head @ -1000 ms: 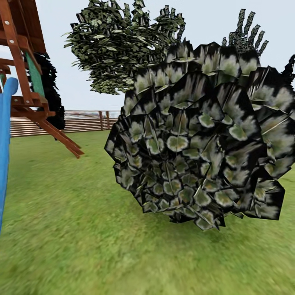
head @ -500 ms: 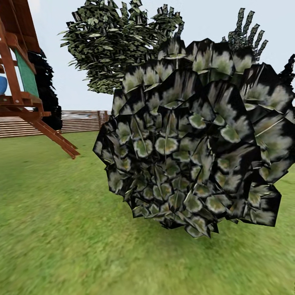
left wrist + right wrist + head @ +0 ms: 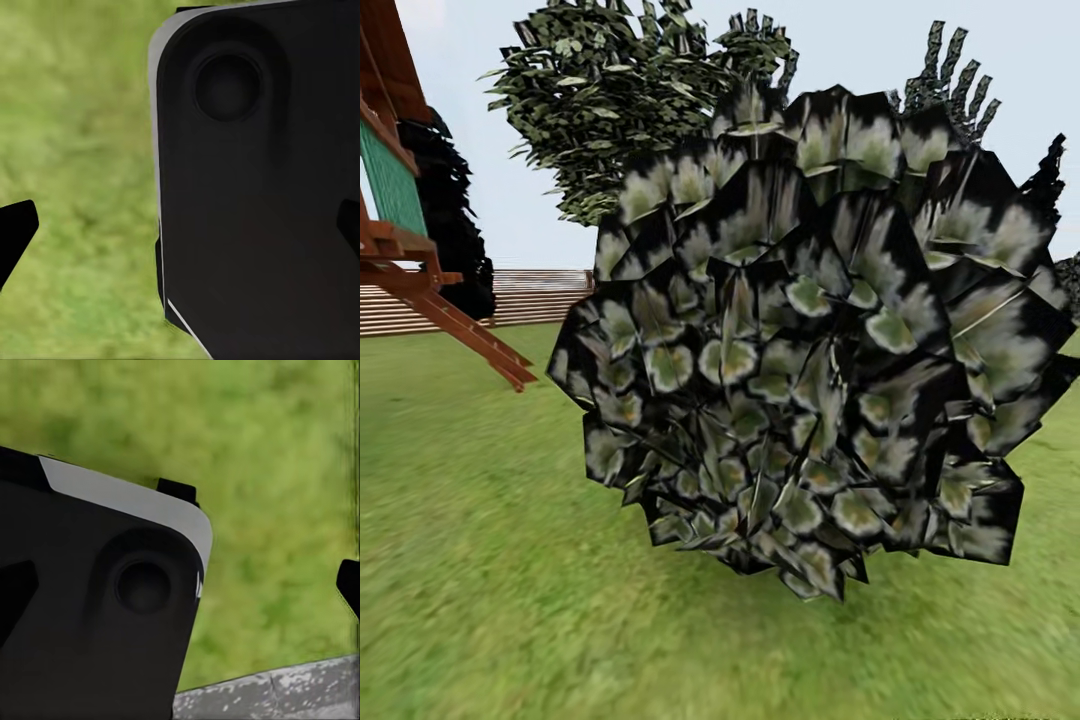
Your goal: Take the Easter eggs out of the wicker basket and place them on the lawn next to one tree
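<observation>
One big leafy shrub [image 3: 810, 350] stands on the lawn [image 3: 490, 560].

Looking down at blurred green lawn [image 3: 277, 487]; large black robot body panel [image 3: 82, 615] with white edge and round recess blocking one side; dark fingertips [image 3: 349, 585] showing wide apart; grey paving strip [image 3: 285, 694] bordering grass.

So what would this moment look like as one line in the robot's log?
phase: driving | ahead: dark leafy shrub on lawn | left: wooden play frame | beyond: fence | left hand: open | right hand: open
</observation>
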Tool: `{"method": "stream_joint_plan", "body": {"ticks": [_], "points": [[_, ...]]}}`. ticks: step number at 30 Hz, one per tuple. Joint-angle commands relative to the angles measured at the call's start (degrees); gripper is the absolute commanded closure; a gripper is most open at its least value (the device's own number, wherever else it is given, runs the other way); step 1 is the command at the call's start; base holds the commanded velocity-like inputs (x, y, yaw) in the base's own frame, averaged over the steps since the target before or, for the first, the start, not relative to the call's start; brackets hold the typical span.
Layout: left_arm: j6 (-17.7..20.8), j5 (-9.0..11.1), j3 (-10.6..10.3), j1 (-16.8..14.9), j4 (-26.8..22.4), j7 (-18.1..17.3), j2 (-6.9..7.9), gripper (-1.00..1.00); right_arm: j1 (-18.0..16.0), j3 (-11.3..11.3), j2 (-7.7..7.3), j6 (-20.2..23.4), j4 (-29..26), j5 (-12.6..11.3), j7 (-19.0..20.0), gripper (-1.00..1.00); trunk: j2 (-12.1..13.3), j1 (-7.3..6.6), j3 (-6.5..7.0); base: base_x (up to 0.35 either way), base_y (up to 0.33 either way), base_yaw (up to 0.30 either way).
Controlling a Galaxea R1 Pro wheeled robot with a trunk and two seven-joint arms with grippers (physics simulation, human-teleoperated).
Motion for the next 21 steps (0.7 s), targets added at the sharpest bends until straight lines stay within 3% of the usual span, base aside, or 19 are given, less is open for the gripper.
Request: {"method": "stream_joint_plan", "body": {"ticks": [1, 13, 21], "points": [[-0.11, -0.05, -0.12, 0.0, -0.01, 0.08, 0.0, -1.0, -0.08, 0.27, 0.0, -0.42, 0.24, 0.11, 0.06, -1.0, -0.02, 0.02, -0.05, 0.187, -0.284, -0.258], [-0.11, -0.05, -0.12, -0.01, -0.01, 0.08, 0.0, -1.0, -0.1, 0.27, -0.07, -0.41, 0.24, 0.11, 0.08, -1.0, -0.02, 0.02, -0.05, 0.187, -0.284, -0.275], [-0.11, -0.05, -0.11, -0.01, -0.01, 0.08, 0.0, -1.0, -0.06, 0.27, -0.08, -0.41, 0.24, 0.11, 0.08, -1.0, -0.02, 0.02, -0.05, 0.187, -0.284, -0.044]]}}
